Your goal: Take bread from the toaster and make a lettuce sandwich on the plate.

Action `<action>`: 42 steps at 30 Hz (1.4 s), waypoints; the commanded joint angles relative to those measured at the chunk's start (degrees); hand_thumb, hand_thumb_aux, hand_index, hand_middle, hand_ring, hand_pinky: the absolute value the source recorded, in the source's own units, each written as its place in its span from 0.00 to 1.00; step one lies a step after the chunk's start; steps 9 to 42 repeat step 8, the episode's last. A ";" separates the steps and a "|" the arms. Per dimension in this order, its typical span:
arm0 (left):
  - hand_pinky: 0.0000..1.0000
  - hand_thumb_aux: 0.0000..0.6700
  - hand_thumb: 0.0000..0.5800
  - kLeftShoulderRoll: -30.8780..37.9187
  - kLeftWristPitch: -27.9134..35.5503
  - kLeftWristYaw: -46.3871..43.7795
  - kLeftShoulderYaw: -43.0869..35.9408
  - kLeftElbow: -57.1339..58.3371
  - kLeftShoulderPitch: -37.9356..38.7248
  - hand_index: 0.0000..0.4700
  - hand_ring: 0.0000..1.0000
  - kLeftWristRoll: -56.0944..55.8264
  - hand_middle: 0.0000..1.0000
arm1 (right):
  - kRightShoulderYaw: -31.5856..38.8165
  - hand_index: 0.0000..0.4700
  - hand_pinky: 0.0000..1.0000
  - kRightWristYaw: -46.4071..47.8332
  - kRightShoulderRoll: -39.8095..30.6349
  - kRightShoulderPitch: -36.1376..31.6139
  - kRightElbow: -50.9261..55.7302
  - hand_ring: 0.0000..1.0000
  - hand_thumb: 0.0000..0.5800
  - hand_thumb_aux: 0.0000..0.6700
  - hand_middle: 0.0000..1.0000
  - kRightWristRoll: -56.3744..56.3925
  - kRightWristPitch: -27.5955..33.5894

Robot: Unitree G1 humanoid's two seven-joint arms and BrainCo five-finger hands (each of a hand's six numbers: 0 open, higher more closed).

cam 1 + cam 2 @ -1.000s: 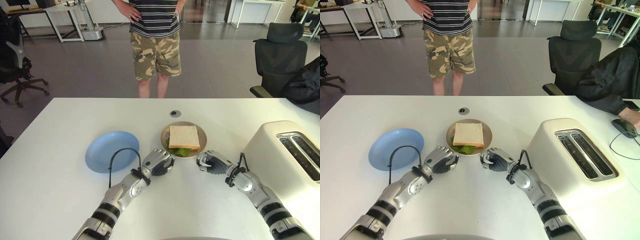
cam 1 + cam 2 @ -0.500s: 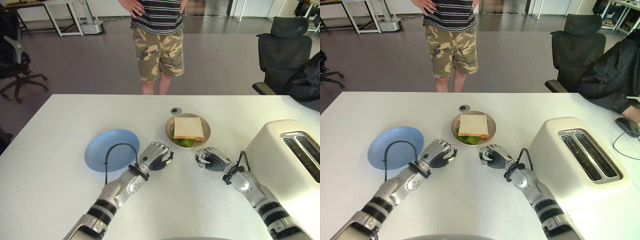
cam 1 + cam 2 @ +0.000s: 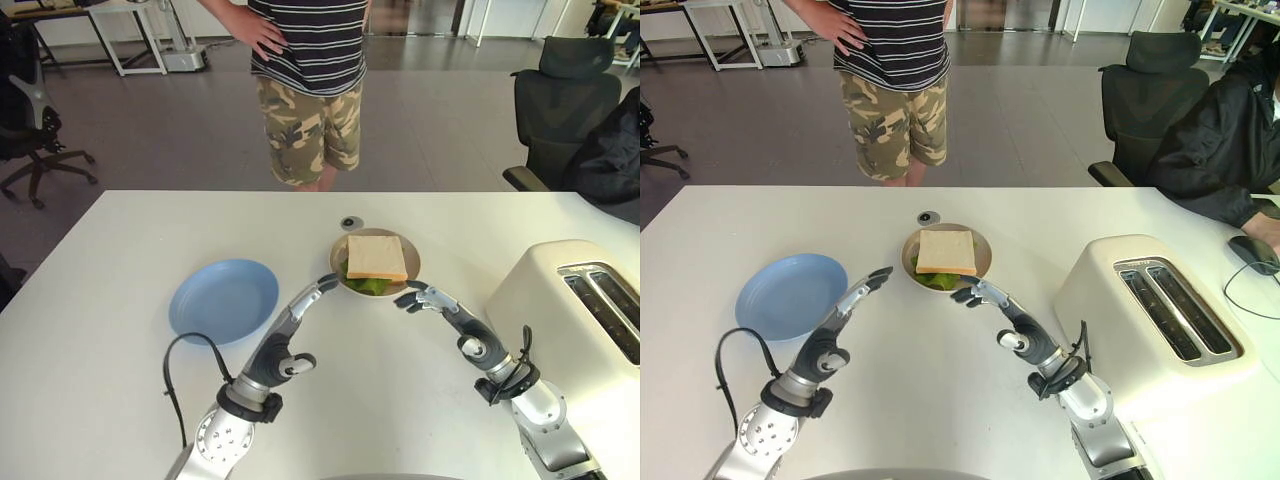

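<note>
1. Bread (image 3: 377,256) lies as one pale, square slice with a thin brown crust, flat on top of the sandwich and turned slightly askew.
2. Green lettuce (image 3: 368,286) shows under the slice along its near edge and a little at its left side. The slice covers the rest, and I cannot tell whether another slice lies beneath.
3. The sandwich sits on a small tan plate (image 3: 336,262) at the middle of the white table (image 3: 120,260), just on the near side of a round metal grommet (image 3: 348,222).
4. The left hand (image 3: 285,335) is spread, fingers stretched forward, and grasps nothing. Its fingertips are well above the table, short of the plate's near left rim.
5. The right hand (image 3: 455,322) is likewise spread and grasps nothing. Its fingertips line up with the plate's near right rim in my view, but are well above it and do not touch it.
6. A blue plate (image 3: 223,300) lies to the left of the left hand, apart from the tan one.
7. The cream toaster (image 3: 1170,310) stands well to the right. Its two slots are dark inside and their contents cannot be made out.
</note>
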 commanded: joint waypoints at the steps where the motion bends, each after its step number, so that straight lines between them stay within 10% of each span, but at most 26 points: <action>1: 0.00 0.00 0.00 -0.90 -1.30 -3.06 0.68 2.44 0.22 0.00 0.00 -2.34 0.00 | -0.98 0.00 0.00 1.60 2.15 0.70 2.74 0.00 0.00 0.00 0.00 0.93 -1.32; 42: 0.00 0.00 0.00 -2.85 -1.57 -6.20 2.99 5.39 -1.63 0.00 0.00 -2.88 0.00 | -1.98 0.00 0.00 3.15 5.41 0.63 4.27 0.00 0.00 0.00 0.00 2.00 -1.61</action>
